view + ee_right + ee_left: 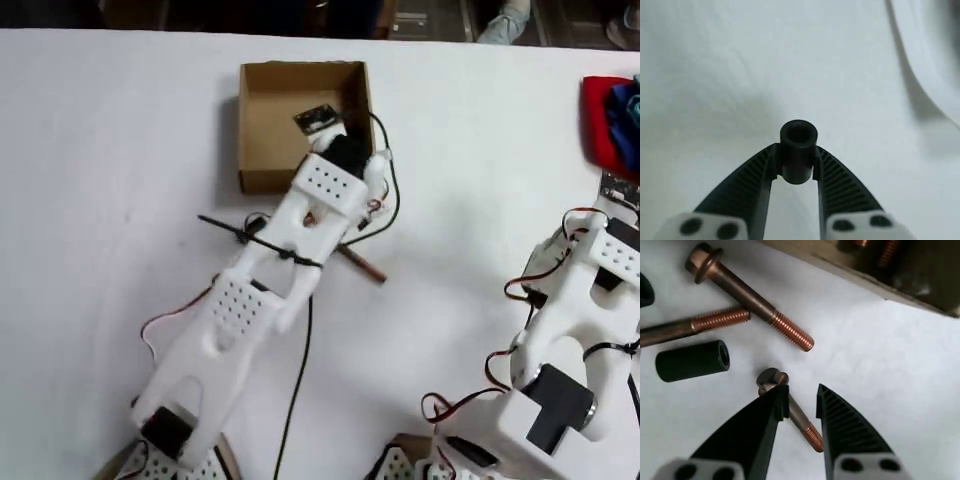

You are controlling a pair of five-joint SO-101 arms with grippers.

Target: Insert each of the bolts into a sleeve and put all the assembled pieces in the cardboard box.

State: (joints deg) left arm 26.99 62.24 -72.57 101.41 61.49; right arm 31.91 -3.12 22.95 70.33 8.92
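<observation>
My left gripper (801, 392) is open just above the table, its fingers straddling a copper bolt (792, 412) that lies flat. Two more copper bolts (750, 295) (695, 325) and a black sleeve (692, 360) lie beyond it. The cardboard box (258, 120) stands at the table's far middle, with the left arm (300, 220) stretched to its front wall. Copper bolts (885, 252) lie inside the box (865, 270). One bolt (362, 266) pokes out from beside the arm. My right gripper (796, 155) is shut on a black sleeve (798, 145), its bore facing the camera.
The right arm (580, 300) stands at the table's right side. A red and blue cloth (608, 120) lies at the far right edge. Black and red cables (300, 350) trail over the table beside the left arm. A white curved part (935, 55) lies beyond the held sleeve.
</observation>
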